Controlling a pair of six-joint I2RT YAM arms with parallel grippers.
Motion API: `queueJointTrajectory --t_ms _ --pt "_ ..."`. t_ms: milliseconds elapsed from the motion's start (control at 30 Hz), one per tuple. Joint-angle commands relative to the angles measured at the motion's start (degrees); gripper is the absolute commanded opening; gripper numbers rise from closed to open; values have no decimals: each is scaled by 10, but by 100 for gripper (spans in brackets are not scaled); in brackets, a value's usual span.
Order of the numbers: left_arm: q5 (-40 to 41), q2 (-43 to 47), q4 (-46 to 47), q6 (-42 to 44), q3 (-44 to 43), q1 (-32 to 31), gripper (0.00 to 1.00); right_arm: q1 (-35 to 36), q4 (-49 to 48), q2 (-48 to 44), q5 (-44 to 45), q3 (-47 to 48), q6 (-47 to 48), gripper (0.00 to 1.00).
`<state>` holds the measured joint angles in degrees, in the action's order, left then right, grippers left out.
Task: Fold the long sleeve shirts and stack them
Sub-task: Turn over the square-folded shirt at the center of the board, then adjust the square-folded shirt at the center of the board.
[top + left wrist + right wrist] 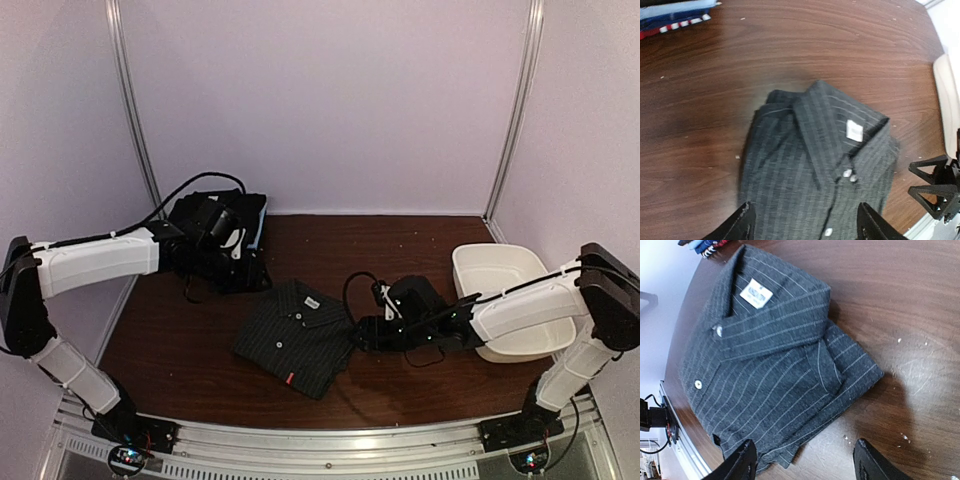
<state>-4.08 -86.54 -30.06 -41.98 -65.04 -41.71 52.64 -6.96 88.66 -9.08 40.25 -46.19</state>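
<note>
Dead centre on the worktop (180, 350) lies one charcoal pinstriped shirt (297, 338), folded into a rough rectangle, collar and white label facing up. One heap of shirts (256, 215) sits in the back left corner, black and light blue cloth showing, too bunched to count. One white tub (470, 262) stands on the right. Two arms are out. The left one reaches in front of that corner heap, and the left end effector (807, 225) is spread wide, gripping nothing. The right one stretches low from the tub's side. The right end effector (802, 462) hangs just beside the shirt's right edge, also spread, empty.
</note>
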Motion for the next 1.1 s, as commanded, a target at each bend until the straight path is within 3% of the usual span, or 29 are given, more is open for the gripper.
queueJointTrajectory --t_ms 0,200,600,767,1000,1067 --pt "-50 12 9 89 42 70 72 13 -4 33 22 18 -15 68" --pt "-124 -45 36 155 57 125 76 20 -34 90 24 33 -30 69" --pt "-208 -148 81 188 46 131 80 22 -12 148 49 88 -15 64" --pt "-225 -155 90 180 47 123 71 22 4 166 58 112 -1 54" --pt "-212 -113 91 134 61 96 38 21 50 185 71 166 40 28" --pt "-196 -93 91 111 71 80 34 20 65 183 85 180 58 20"
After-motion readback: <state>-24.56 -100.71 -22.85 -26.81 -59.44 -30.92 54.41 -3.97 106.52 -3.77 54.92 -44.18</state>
